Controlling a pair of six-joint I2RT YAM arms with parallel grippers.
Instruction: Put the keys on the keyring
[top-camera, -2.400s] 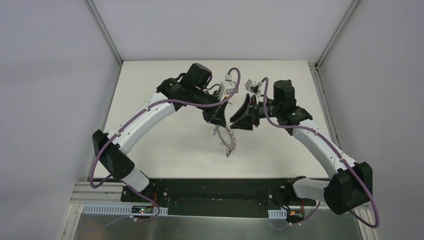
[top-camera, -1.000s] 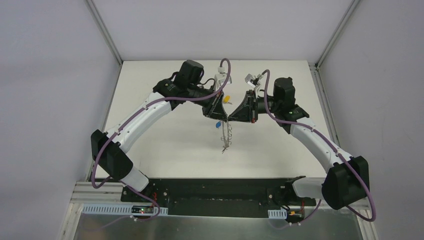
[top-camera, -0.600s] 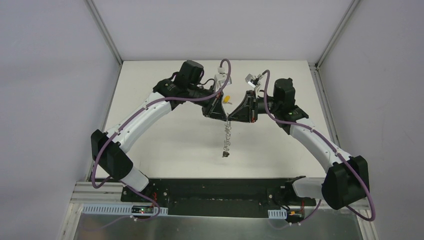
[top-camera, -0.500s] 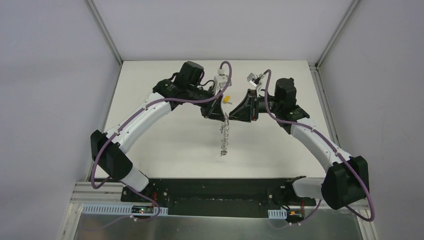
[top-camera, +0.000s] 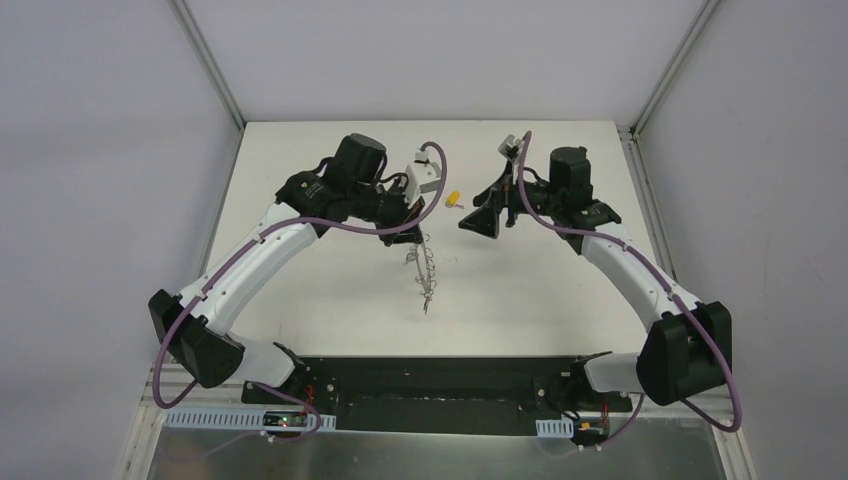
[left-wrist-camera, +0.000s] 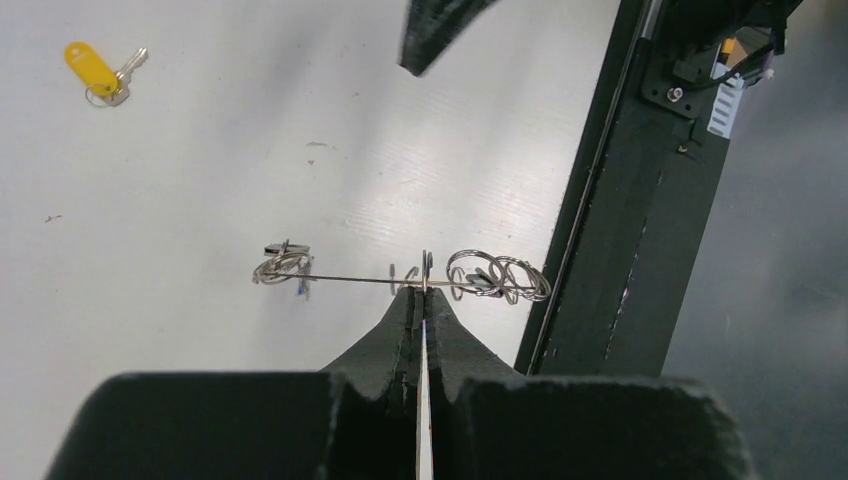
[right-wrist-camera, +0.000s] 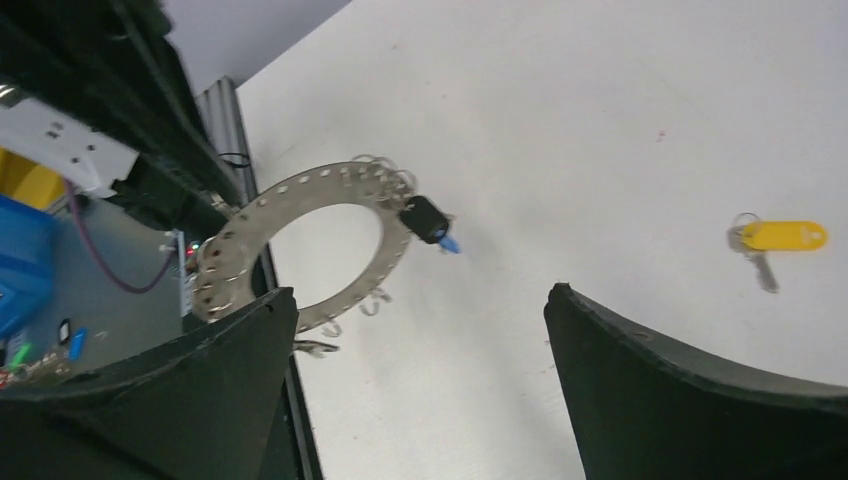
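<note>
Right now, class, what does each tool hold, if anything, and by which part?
The left tool is shut on the keyring, pinching its flat band at the rim. The right tool stands open and holds nothing.

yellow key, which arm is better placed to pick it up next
Probably right: the right gripper is open and empty with the yellow key nearby, while the left gripper is shut on the keyring.

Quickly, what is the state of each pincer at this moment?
Left pincer: closed on the rim of the keyring.
Right pincer: open, holding nothing.
</note>
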